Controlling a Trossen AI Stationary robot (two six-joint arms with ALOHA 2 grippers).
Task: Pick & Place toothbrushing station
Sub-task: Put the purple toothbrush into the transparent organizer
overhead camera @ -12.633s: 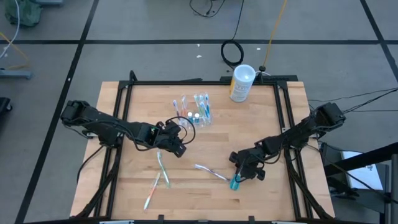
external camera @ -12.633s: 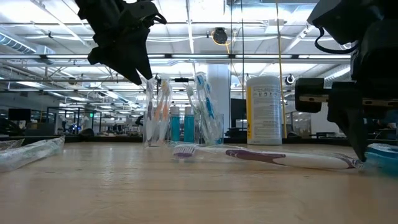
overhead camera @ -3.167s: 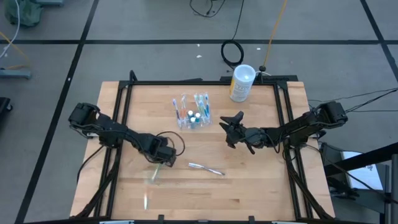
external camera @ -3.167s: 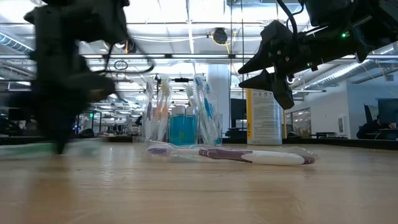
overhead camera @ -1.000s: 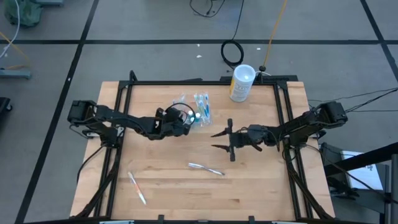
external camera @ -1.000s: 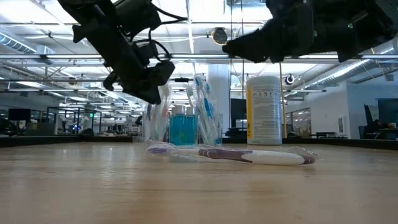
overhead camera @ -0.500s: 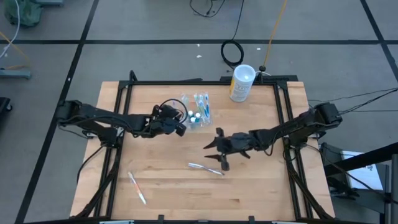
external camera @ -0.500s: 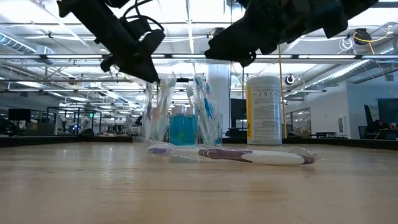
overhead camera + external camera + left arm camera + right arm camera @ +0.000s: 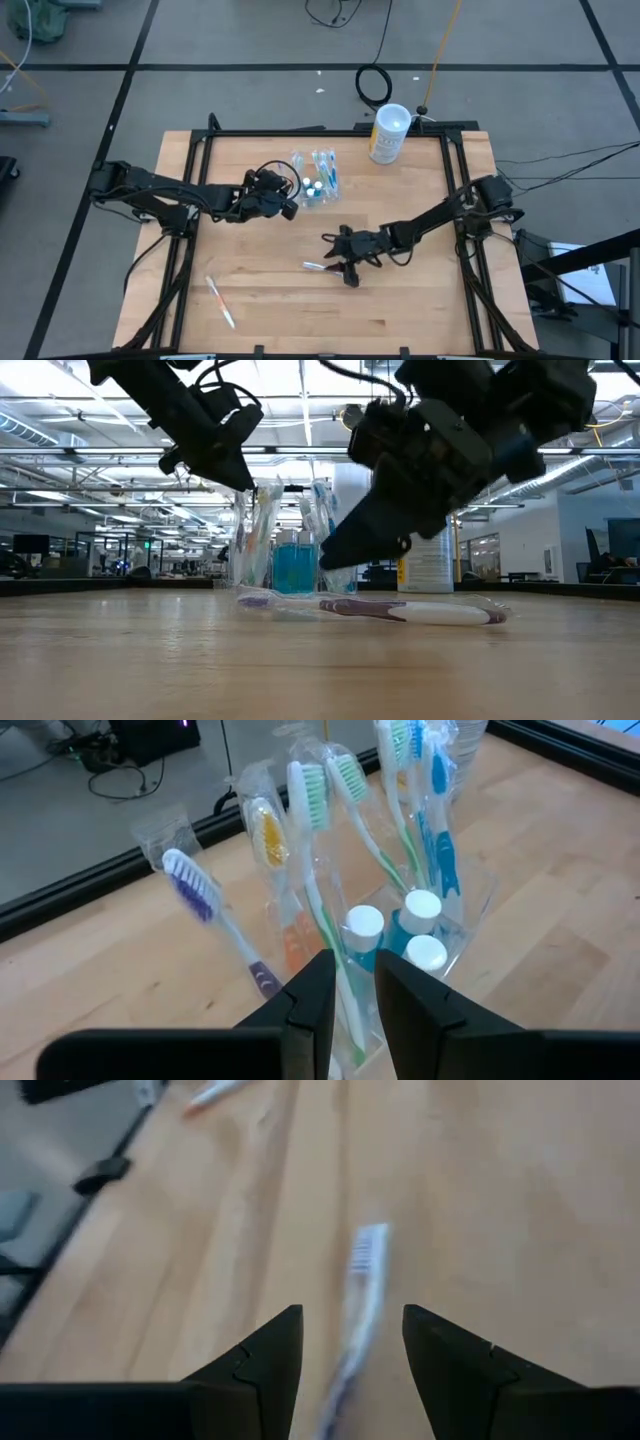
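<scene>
The clear holder [image 9: 318, 190] stands at the table's far middle with several wrapped toothbrushes and white-capped teal tubes [image 9: 415, 925] upright in it. My left gripper [image 9: 296, 206] hovers just left of it, above the brush heads [image 9: 240, 478], open by a narrow gap [image 9: 355, 965] and touching nothing. A purple-and-white toothbrush [image 9: 315, 267] lies flat on the table's middle [image 9: 400, 610]. My right gripper [image 9: 337, 262] is low over it, open, with one finger on either side of the brush's handle and apart from it.
A pink-and-white toothbrush [image 9: 220, 302] lies near the table's front left. A tall white canister [image 9: 388, 133] stands at the far edge, right of the holder. A dark frame rail [image 9: 320, 131] runs round the tabletop. Bare wood lies in front of the right gripper.
My right gripper has gone down and toward the table's near left, rolling its wrist, until its open fingers straddle the lying toothbrush. My left gripper has risen and drawn back a little toward the table's left, away from the holder, then kept still.
</scene>
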